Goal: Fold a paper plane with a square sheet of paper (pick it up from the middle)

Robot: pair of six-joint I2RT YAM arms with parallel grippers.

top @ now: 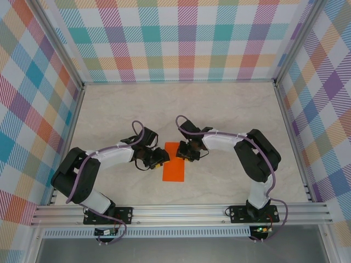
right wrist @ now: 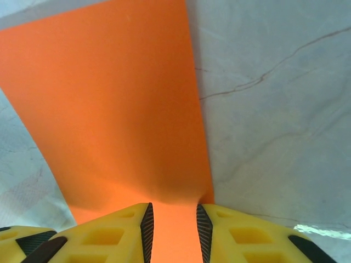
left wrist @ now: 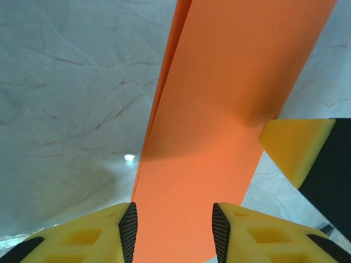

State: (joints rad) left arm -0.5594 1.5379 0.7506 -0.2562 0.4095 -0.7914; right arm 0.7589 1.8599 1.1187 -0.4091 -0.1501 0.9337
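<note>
Top view: left arm (top: 98,164) is folded with its elbow out left and its forearm reaching in toward the centre. Right arm (top: 247,153) mirrors it, elbow out right. Both have black joints, white-wrapped forearms and a purple cable looped along them. Left tool (top: 159,157) sits at the left edge of the sheet of paper (top: 174,167), right tool (top: 184,153) at its right edge, further from the bases. The sheet is bright orange, a narrow rectangle lying flat mid-table (top: 230,104), between the two tools. The table is pale marble-look. The walls (top: 181,38) are pastel plaid.

Left wrist view: left tool (left wrist: 174,230) points down over the sheet (left wrist: 219,109). Its yellow fingers (left wrist: 82,241) have black ribbed pads and are spread partway, with nothing pinched; orange fills the gap. Two layers show along the sheet's left edge. The surface is smooth and matte. A yellow wedge finger (left wrist: 293,148) of the right tool is touching or just over the sheet's right edge. The table has grey veins.

Right wrist view: right tool (right wrist: 173,230) stands over the sheet's (right wrist: 109,98) right edge, pads apart, gripping nothing. Whether the tips touch the paper, cannot tell.
</note>
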